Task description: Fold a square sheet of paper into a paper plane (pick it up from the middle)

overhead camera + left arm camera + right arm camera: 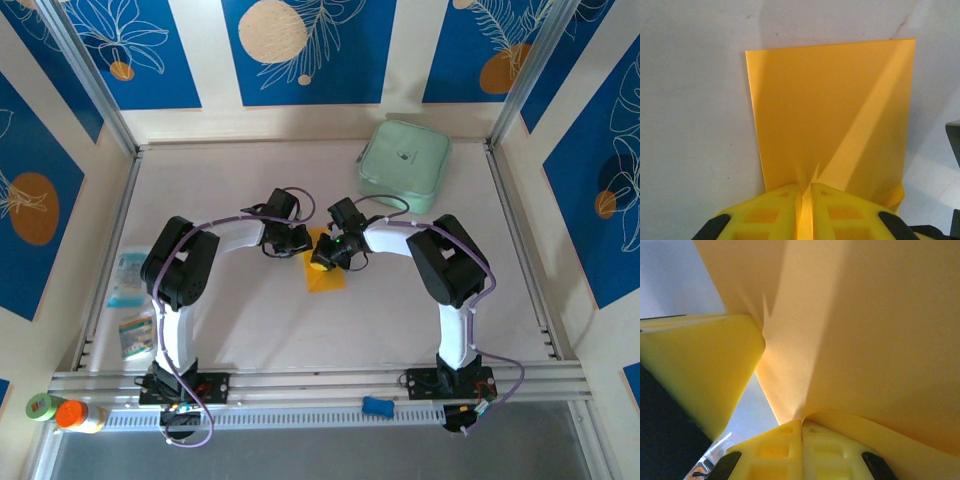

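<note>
Orange paper sheet (830, 110) in left pincer (805, 192)

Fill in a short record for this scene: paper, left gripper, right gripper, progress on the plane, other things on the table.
paper: orange-yellow sheet, centre of the table
left gripper: shut on the sheet's left edge
right gripper: shut on the sheet
plane progress: no dart shape yet
other things: mint-green case far right; packets at left edge
</note>
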Available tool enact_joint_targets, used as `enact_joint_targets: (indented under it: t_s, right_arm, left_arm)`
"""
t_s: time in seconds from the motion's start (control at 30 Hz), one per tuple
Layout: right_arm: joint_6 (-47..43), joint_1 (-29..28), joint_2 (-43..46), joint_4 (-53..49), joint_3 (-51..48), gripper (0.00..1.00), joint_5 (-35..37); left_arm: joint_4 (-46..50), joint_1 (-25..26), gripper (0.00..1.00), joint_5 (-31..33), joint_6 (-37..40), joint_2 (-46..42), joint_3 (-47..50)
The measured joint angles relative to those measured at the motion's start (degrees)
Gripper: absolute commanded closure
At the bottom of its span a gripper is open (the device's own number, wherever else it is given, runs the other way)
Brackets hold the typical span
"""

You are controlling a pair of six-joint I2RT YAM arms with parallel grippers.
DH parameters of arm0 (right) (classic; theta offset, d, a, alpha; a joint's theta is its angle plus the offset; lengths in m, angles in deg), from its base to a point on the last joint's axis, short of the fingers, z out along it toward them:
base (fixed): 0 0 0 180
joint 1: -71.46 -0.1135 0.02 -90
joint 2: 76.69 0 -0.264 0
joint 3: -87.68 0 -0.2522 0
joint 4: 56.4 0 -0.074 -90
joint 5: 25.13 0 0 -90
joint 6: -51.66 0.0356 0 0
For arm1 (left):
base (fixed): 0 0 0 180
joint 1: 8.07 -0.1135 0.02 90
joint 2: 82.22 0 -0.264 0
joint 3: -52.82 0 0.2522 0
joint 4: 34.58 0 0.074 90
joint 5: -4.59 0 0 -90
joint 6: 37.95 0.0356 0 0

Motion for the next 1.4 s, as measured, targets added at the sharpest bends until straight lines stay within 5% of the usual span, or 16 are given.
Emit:
enact_joint_targets:
  t_s: [0.5, 0.87, 1.07, 1.4]
  right_arm:
    - [0.0, 0.0, -0.4, -0.6, 0.6, 0.95, -0.2]
    - [-0.1, 0.0, -0.7, -0.8, 1.8, 0.64, -1.0]
    - [-0.2, 0.0, -0.7, -0.6, 2.1, 0.56, -1.5]
    - [-0.7, 0.1, -0.7, -0.7, 2.1, 0.61, -1.5]
  left_arm:
    - [0.0, 0.0, 0.84, 0.0, 0.0, 0.0, 0.0]
    - [1.1, -6.7, 0.75, 0.3, -1.3, -4.3, 0.0]
    - [1.2, -11.2, 0.74, 0.4, -1.5, -8.9, 0.6]
    - [-0.1, -9.0, 0.78, -6.7, -1.6, -13.4, 8.4]
